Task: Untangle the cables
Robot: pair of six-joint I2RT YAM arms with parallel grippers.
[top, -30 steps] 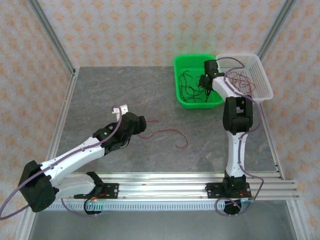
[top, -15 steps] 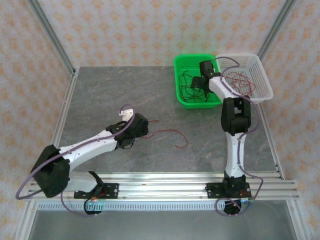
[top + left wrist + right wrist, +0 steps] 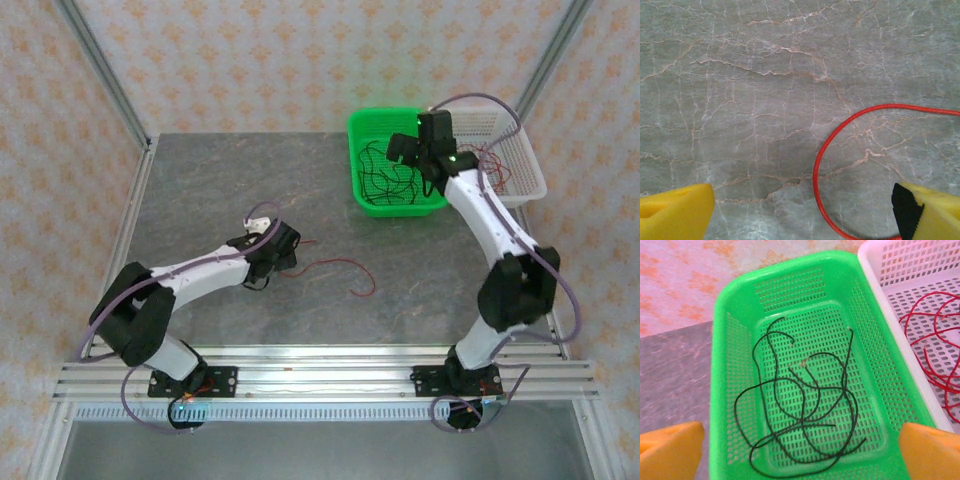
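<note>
One red cable (image 3: 340,268) lies loose on the grey table; in the left wrist view its red curve (image 3: 816,170) runs between the yellow fingertips (image 3: 675,212). My left gripper (image 3: 272,250) hangs open low over that cable's left end, holding nothing. Black cables (image 3: 805,415) lie coiled in the green basket (image 3: 722,390); from above they show as dark loops (image 3: 385,180). Red cables (image 3: 940,340) rest in the white basket (image 3: 520,170). My right gripper (image 3: 420,160) hovers open above the green basket (image 3: 360,160), with nothing between its orange fingers (image 3: 670,450).
The two baskets stand side by side at the back right of the marble-patterned table (image 3: 220,190). Metal frame posts (image 3: 100,70) rise at the back corners. An aluminium rail (image 3: 320,370) with the arm bases runs along the near edge.
The right gripper opened and rose above the green basket, its arm swinging out to the right; the black cables now lie in the basket. The left gripper moved down toward the red cable.
</note>
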